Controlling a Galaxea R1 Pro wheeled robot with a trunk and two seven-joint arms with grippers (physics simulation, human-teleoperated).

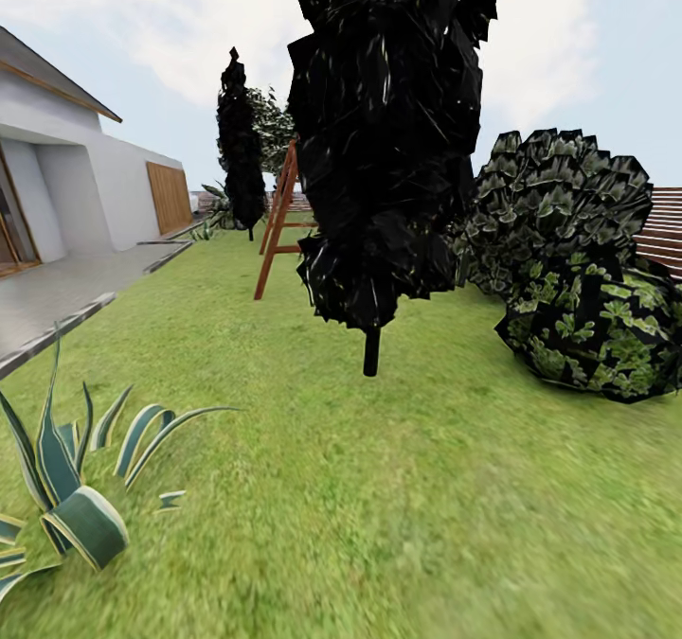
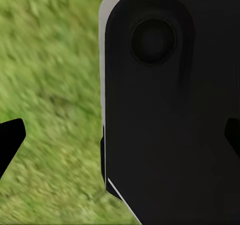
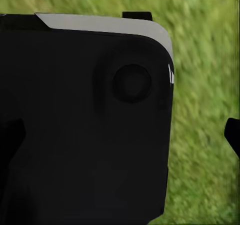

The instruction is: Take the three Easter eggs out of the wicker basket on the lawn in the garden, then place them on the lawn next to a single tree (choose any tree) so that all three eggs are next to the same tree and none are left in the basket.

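Spreading wide, both jaws' fingertips (image 2: 10,137) (image 3: 232,135) over blurred lawn (image 1: 379,488); dark conifer (image 1: 388,128) ahead.

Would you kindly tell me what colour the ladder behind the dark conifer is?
Reddish-brown wood, the ladder, best in the head view.

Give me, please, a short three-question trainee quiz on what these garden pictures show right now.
1. True or false: the dark conifer stands on grass.
2. What leans behind the conifer: A) wooden ladder, B) wheelbarrow, C) bench?
3. Which plant sits at the head view's lower left?

Key: 1 true, on the lawn. 2 A. 3 The striped agave.
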